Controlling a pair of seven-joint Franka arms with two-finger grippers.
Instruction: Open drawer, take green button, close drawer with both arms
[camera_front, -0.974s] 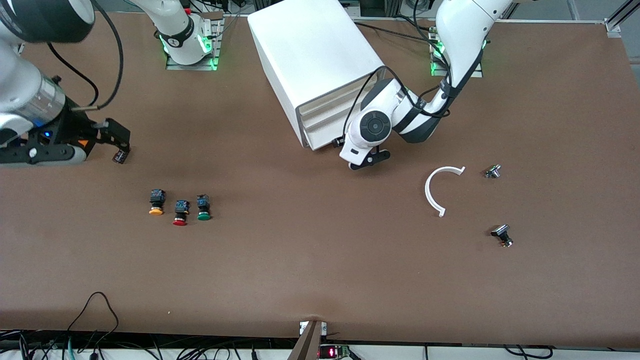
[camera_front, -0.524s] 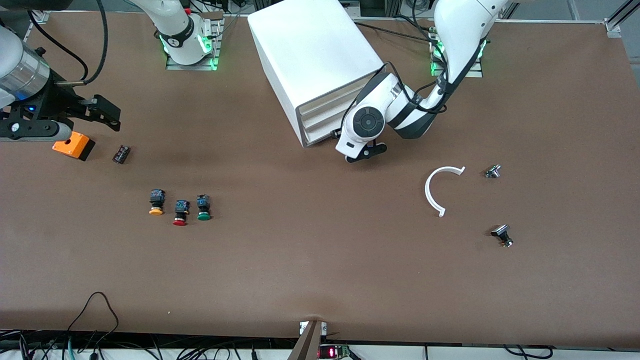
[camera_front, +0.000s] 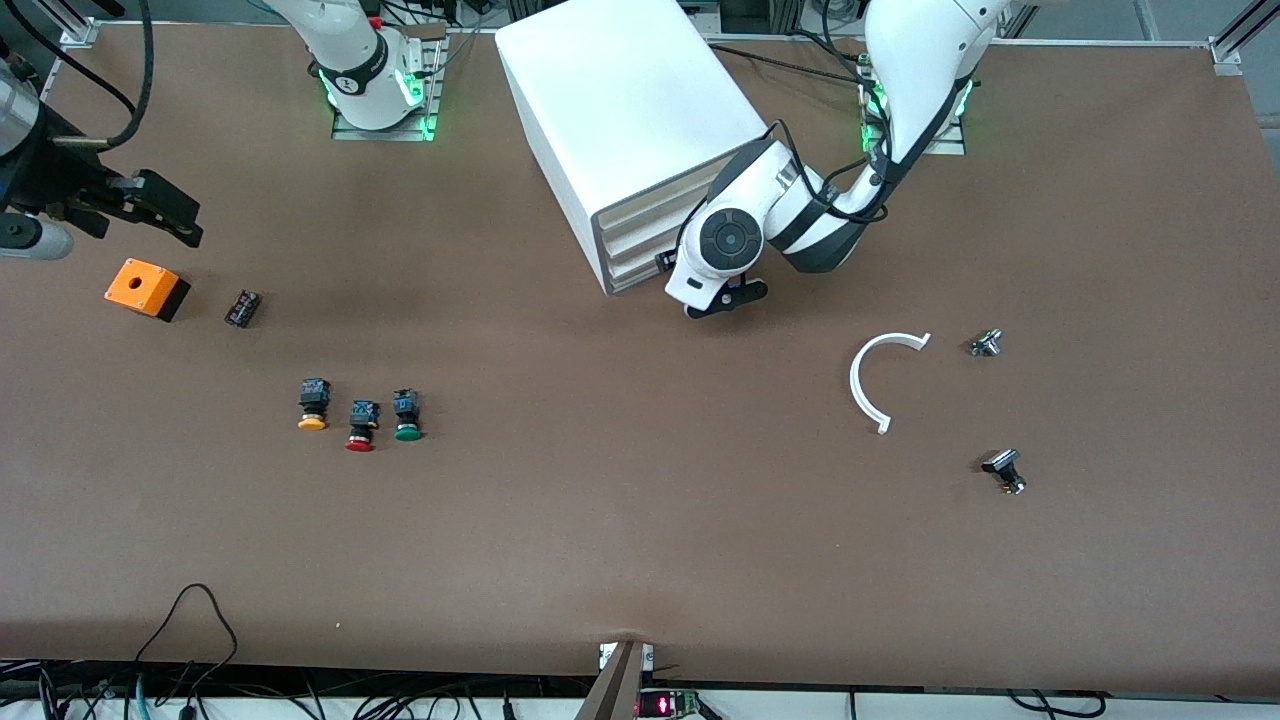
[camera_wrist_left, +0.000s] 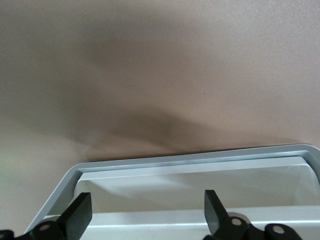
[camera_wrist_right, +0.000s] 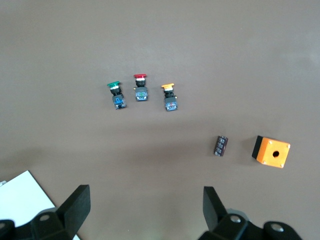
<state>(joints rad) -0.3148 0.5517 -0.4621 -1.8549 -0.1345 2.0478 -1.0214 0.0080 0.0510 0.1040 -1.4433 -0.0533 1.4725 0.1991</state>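
The white cabinet (camera_front: 630, 100) stands between the arm bases, its three drawer fronts in line. The lowest drawer (camera_front: 635, 275) shows in the left wrist view (camera_wrist_left: 190, 185) as a white lipped front. My left gripper (camera_front: 690, 290) is open and empty right at that front, its fingers (camera_wrist_left: 80, 215) either side of the lip without touching it. The green button (camera_front: 407, 416) stands on the table beside the red and yellow ones, also in the right wrist view (camera_wrist_right: 116, 95). My right gripper (camera_front: 170, 215) is open and empty, up over the right arm's end of the table (camera_wrist_right: 145, 210).
A red-capped button (camera_front: 361, 424) and a yellow-capped button (camera_front: 313, 405) stand by the green one. An orange box (camera_front: 146, 288) and a small black part (camera_front: 243, 308) lie under my right gripper's side. A white curved piece (camera_front: 913, 341) and two small metal parts (camera_front: 986, 343) (camera_front: 1004, 470) lie toward the left arm's end.
My right gripper has risen and drawn back toward its base, uncovering the orange box on the table. My left gripper has moved in closer to the cabinet's drawer fronts.
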